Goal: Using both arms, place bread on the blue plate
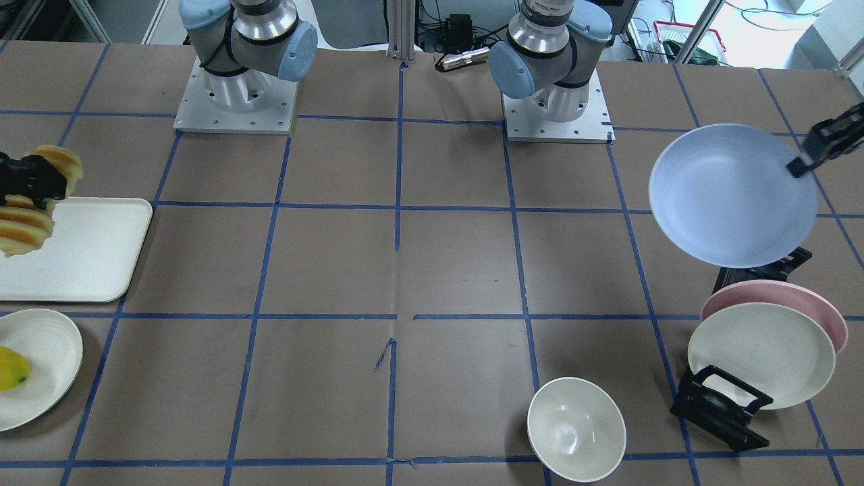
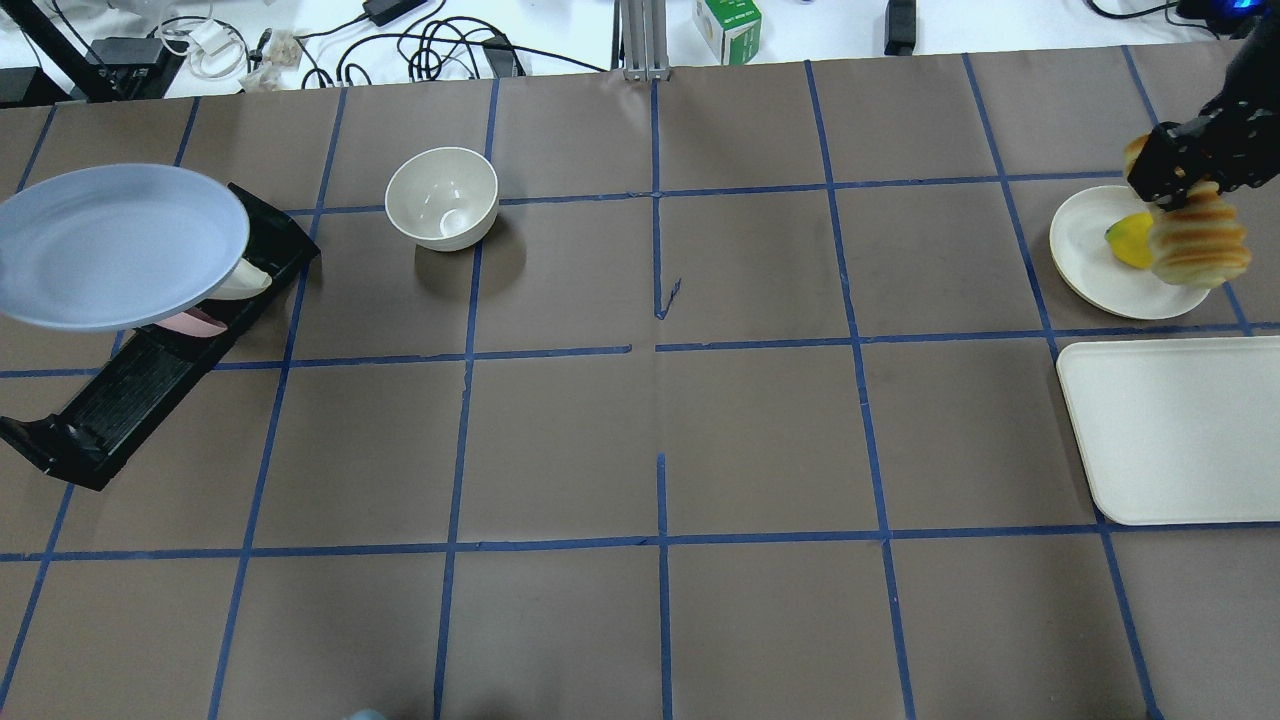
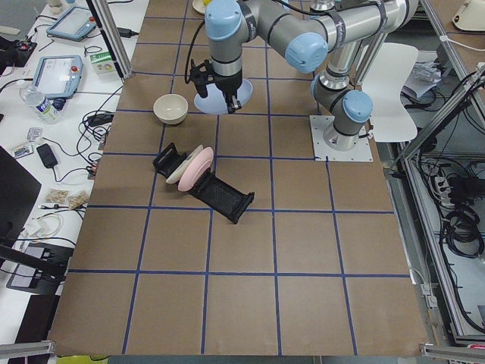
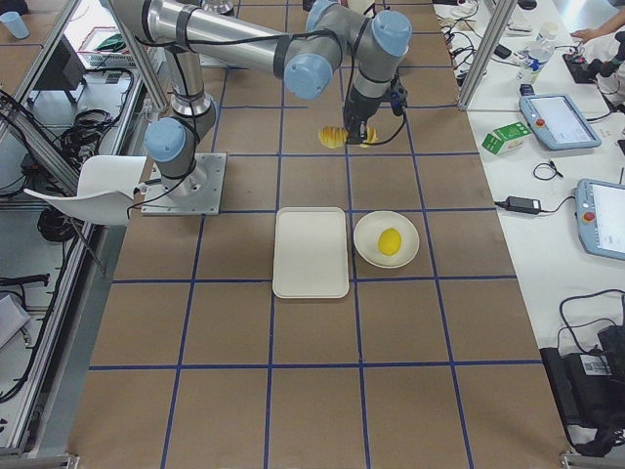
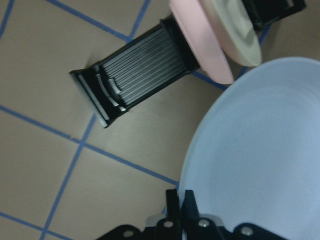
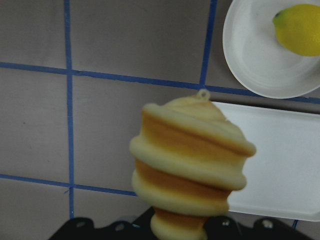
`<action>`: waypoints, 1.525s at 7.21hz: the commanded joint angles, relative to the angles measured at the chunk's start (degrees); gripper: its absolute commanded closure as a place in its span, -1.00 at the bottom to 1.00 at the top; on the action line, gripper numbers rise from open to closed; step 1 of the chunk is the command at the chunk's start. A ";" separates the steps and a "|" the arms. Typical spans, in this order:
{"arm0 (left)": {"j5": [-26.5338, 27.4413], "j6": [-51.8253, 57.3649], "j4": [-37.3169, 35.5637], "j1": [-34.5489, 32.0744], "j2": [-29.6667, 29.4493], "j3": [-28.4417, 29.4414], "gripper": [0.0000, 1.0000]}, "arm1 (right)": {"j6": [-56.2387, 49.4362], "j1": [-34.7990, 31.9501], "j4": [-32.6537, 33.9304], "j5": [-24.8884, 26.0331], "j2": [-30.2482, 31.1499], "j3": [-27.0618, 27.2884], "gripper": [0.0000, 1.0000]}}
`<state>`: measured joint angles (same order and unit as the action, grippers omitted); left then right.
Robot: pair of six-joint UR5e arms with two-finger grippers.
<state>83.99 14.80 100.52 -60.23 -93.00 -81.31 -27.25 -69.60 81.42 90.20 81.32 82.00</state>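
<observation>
The blue plate (image 1: 729, 196) is held aloft by its rim in the closed left tool (image 1: 798, 167), above the black rack (image 2: 120, 400). The bread (image 2: 1198, 243) is gripped by the right tool (image 2: 1165, 178), raised above the counter (image 2: 660, 440) near the white tray (image 2: 1180, 430).

Four plates are showing: one blue plate (image 1: 729, 202) hanging near the single black rack (image 1: 719, 412), one pink plate (image 1: 820, 307) and one cream plate (image 1: 759, 358) standing in it, one white plate (image 1: 47, 351) lying far from it. One bread (image 1: 23, 229), one yellow fruit (image 1: 10, 368), one bowl (image 1: 576, 428), one tray (image 1: 81, 250) and two arms, left arm (image 1: 550, 47) and right arm (image 1: 250, 40), are showing.
</observation>
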 commanded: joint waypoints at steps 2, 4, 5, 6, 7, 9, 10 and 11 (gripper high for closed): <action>-9.78 -0.03 -5.82 -20.49 -6.20 -3.32 1.00 | 10.78 -14.36 0.13 -1.61 0.69 -0.52 1.00; -16.49 -1.08 -26.13 -28.16 -12.09 -10.93 1.00 | 16.51 -16.97 2.15 -4.77 0.51 -0.09 1.00; -16.49 -1.09 -32.51 -29.67 -14.38 -15.94 1.00 | 16.52 -17.75 2.33 -5.64 0.51 0.78 1.00; -17.19 -1.26 -40.93 -30.56 -16.75 -19.38 1.00 | 17.05 -20.46 2.77 -9.31 0.16 1.66 1.00; -17.11 -1.35 -43.19 -32.65 -19.04 -20.02 1.00 | 16.79 -21.27 4.43 -9.43 -0.02 3.24 1.00; -15.97 -1.26 -46.18 -35.92 -23.44 -20.29 1.00 | 16.88 -23.98 11.86 -9.52 0.16 8.84 1.00; -15.01 -1.35 -48.38 -35.93 -24.85 -20.29 1.00 | 17.14 -26.35 20.01 -9.69 -0.02 12.45 1.00; -15.00 -1.35 -50.66 -36.19 -26.51 -20.82 1.00 | 17.05 -26.81 24.88 -10.30 0.07 16.22 1.00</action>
<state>68.63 13.47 52.53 -96.01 -117.49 -101.68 -10.21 -95.06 99.49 80.42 81.38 93.83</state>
